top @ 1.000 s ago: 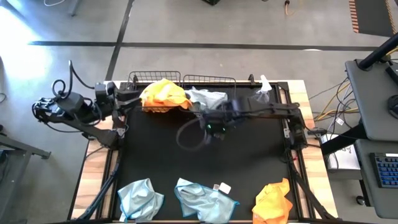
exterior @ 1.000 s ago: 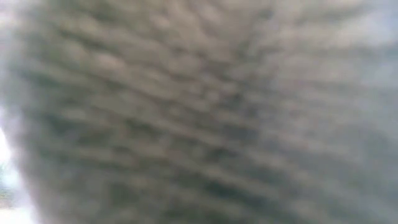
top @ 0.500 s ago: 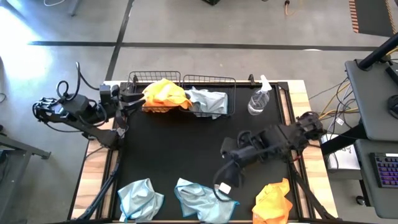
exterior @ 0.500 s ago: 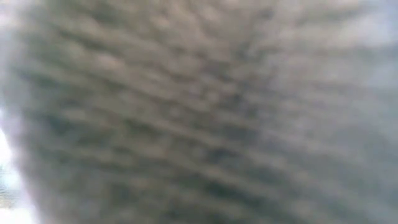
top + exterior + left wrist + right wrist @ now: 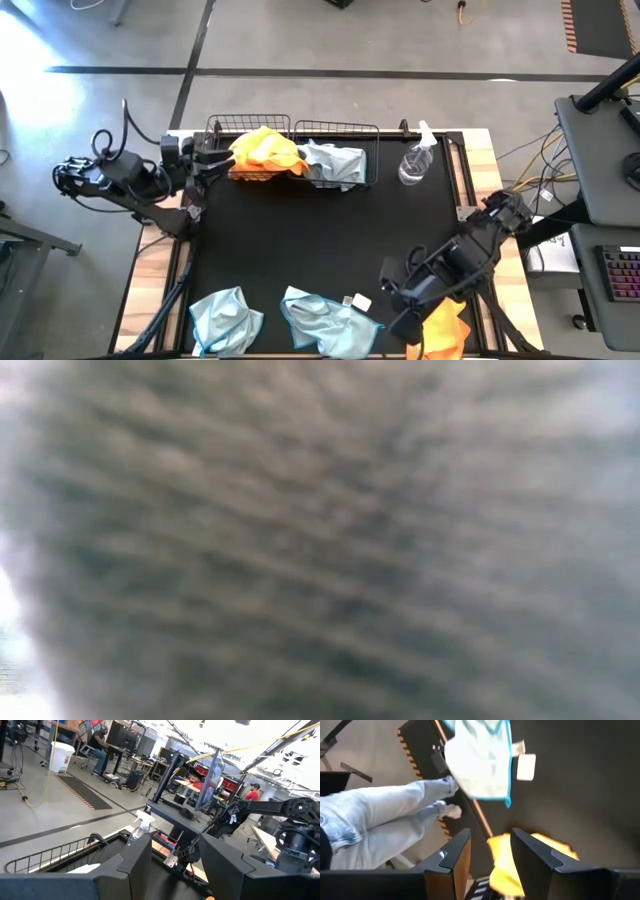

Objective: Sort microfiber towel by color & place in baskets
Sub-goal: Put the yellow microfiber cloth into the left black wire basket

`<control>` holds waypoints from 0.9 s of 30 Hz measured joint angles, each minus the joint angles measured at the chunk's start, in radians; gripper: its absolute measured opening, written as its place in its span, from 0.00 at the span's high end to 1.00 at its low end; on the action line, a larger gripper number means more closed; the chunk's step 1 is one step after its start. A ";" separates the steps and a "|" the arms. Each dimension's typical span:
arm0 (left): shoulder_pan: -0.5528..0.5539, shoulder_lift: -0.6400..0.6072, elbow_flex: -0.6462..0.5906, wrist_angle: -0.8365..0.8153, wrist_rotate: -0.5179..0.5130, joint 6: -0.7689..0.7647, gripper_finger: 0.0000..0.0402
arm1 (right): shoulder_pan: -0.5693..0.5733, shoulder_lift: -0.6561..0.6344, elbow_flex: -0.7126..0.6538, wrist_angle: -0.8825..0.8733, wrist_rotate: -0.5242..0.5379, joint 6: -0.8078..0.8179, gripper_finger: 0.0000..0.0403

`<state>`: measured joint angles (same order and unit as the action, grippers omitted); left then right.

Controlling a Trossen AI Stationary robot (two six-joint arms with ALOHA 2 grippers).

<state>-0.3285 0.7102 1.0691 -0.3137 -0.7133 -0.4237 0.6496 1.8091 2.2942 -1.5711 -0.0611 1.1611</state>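
Observation:
Three towels lie along the near edge: two pale blue-grey ones (image 5: 226, 318) (image 5: 328, 320) and an orange one (image 5: 443, 332). Two black wire baskets stand at the far edge. The left basket (image 5: 222, 128) holds an orange towel (image 5: 264, 152); the right basket (image 5: 368, 130) holds a pale towel (image 5: 336, 161). My right gripper (image 5: 398, 305) is open beside the near orange towel. In its wrist view the right gripper (image 5: 490, 862) has that orange towel (image 5: 506, 862) showing between the fingers, and I cannot tell whether they touch it. My left gripper (image 5: 214, 158) (image 5: 176, 870) waits, open, by the left basket.
A clear spray bottle (image 5: 415, 160) stands right of the baskets. A white tag (image 5: 526, 766) lies by the middle pale towel (image 5: 481, 759). A person's legs in jeans (image 5: 380, 817) stand beyond the near edge. The low view shows only a blurred grey weave (image 5: 320, 540).
My right gripper has swung away from the right basket at the far edge, across the table toward the near right corner, and now sits by the orange towel there. The pale towel has stayed in the right basket.

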 joint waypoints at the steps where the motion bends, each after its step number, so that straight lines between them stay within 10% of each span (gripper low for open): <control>1: 0.000 0.003 0.000 0.000 0.001 -0.006 0.62 | 0.008 0.000 -0.005 0.000 -0.009 0.030 0.67; 27: 0.000 -0.097 0.000 0.030 0.180 0.052 0.62 | 0.077 -0.190 -0.517 0.000 -0.133 0.456 0.67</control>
<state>-0.3286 0.6130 1.0691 -0.2840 -0.5330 -0.3715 0.7268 1.6192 1.7770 -1.5715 -0.1942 1.6169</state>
